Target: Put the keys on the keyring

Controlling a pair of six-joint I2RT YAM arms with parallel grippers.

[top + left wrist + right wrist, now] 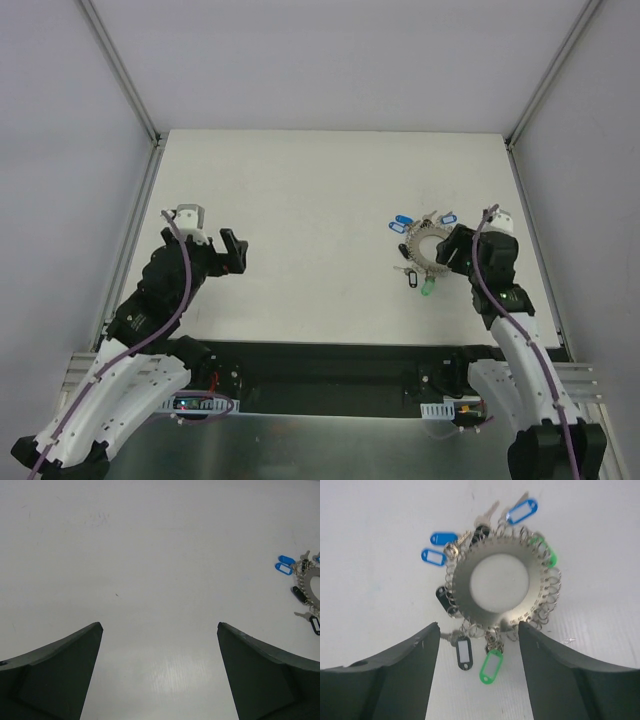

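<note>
As left gripper [160,625] and right gripper [479,625] gape empty, the stiff-looking, flat grey metal keyring [461,585] invites a six-o'clock rim pinch.

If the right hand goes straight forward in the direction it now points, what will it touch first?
The right hand would most likely meet the black-tagged key and green-tagged key lying between its open fingers, then the keyring just behind them. Depth is unclear, so it might reach the table first.

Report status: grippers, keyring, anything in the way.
Left gripper: jaws open, empty. Right gripper: jaws open over the keyring, keys fringing its rim. Nothing blocking it.
</note>
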